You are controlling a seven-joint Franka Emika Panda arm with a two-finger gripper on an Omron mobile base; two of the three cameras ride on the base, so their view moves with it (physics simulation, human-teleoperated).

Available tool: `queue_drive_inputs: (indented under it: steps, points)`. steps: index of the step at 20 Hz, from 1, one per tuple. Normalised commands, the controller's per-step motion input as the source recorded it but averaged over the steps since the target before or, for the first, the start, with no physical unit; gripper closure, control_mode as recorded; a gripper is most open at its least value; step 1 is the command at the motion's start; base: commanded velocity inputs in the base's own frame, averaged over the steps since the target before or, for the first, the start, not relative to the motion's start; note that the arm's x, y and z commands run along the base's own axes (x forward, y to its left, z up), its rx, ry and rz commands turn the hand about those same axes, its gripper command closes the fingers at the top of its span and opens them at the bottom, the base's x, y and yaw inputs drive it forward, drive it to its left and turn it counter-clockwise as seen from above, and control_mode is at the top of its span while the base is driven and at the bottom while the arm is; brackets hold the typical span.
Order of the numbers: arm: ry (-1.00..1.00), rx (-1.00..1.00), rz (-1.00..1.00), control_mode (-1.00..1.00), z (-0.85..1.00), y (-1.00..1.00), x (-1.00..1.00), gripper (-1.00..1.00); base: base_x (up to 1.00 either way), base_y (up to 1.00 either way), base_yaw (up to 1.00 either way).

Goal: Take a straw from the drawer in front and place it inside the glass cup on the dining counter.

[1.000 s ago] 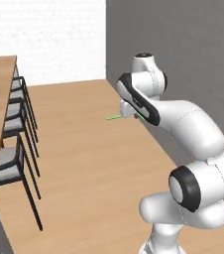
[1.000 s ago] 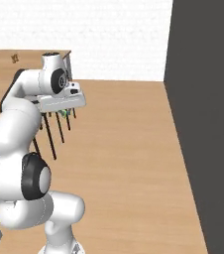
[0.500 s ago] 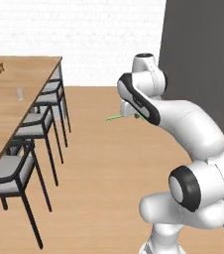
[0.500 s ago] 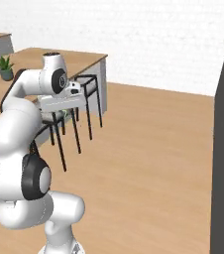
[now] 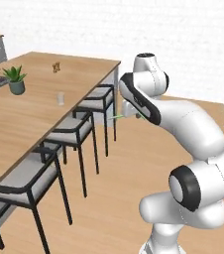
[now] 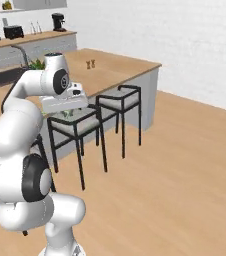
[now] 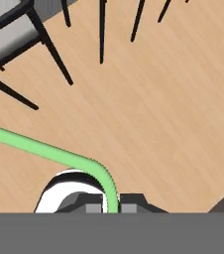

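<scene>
We have the straw [image 7: 44, 148] clamped between our jaws over the floor, so the pickup looks done, and what remains is carrying it toward 10 o'clock to the glass cup [image 5: 60, 98] standing on the desk [image 5: 15, 124].

Bright, flat, even rendered light, soft in detail throughout.

Both base views are evenly lit with no visible lamp or glare; the white brick back wall [image 5: 183, 44] reads nearly blown out toward 12 o'clock, and the long light wood-topped dining counter [image 5: 29, 114] shows no hot spots. Shadows are faint: only a weak darkening under the black-framed grey-seated chairs [image 5: 72, 134] on the pale wooden plank floor [image 6: 185, 170]. Edges look slightly blurred and blocky, as from upscaling. In the hand view the thin light green straw [image 7: 44, 149] appears bent near 6 o'clock, a real bend in the straw itself, and a dark corner sits at 4 o'clock.
</scene>
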Motion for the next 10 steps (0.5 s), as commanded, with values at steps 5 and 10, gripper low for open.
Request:
queue_drive_inputs:
  steps: [5,10]
  points:
    - [0.0,0.0,0.0,1.0,0.0,0.0,0.0,1.0,0.98,-0.57,0.58]
    - [0.0,0.0,0.0,1.0,0.0,0.0,0.0,1.0,0.9,-0.74,0.54]
